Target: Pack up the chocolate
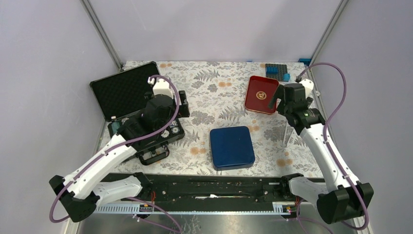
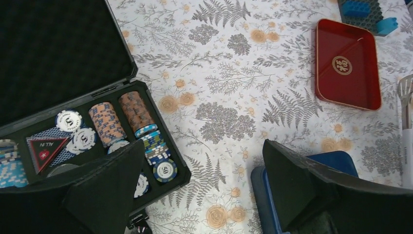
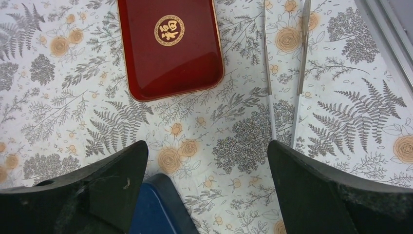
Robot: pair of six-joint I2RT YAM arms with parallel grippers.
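No chocolate shows in any view. A closed blue box (image 1: 232, 147) lies at the table's middle; its edge appears in the left wrist view (image 2: 257, 195) and its corner in the right wrist view (image 3: 156, 209). My left gripper (image 1: 182, 106) (image 2: 202, 146) is open over the cloth between the poker case and the blue box, holding nothing. My right gripper (image 1: 276, 101) (image 3: 207, 145) is open too, above bare cloth just in front of the red tray (image 1: 260, 93) (image 3: 170, 58), with nothing between its fingers.
An open black case (image 1: 127, 90) with poker chips (image 2: 146, 131) sits at the left. Tongs (image 1: 287, 134) (image 3: 303, 48) lie right of the blue box. Blue and grey building blocks (image 1: 276, 71) stand at the back right. Frame posts rise at both back corners.
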